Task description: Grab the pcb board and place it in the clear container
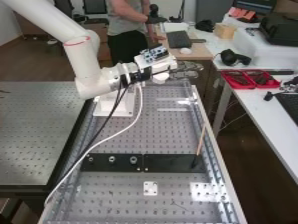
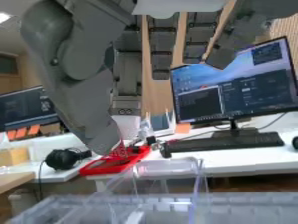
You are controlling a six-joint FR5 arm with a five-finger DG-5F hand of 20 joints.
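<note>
At the far end of the bench in the high view, the hand (image 1: 186, 70) is held out to the right from the arm's wrist, above the perforated top. Below it lies the clear container (image 1: 174, 102), marked out by pale glints. In the wrist view the hand (image 2: 161, 47) has its fingers hanging long and fairly straight, the thumb apart from them, and nothing between them. The clear container's rim (image 2: 167, 168) stands beyond and below the fingertips, and its see-through walls make its inside hard to read.
Black plates (image 1: 176, 163) cross the bench, with a thin stick (image 1: 201, 140) leaning at the right edge. A small white plate (image 1: 150, 188) lies nearer. Red trays (image 1: 249, 79) and headphones (image 1: 233, 57) are on the side table. Cables hang from the arm over the bench's left side.
</note>
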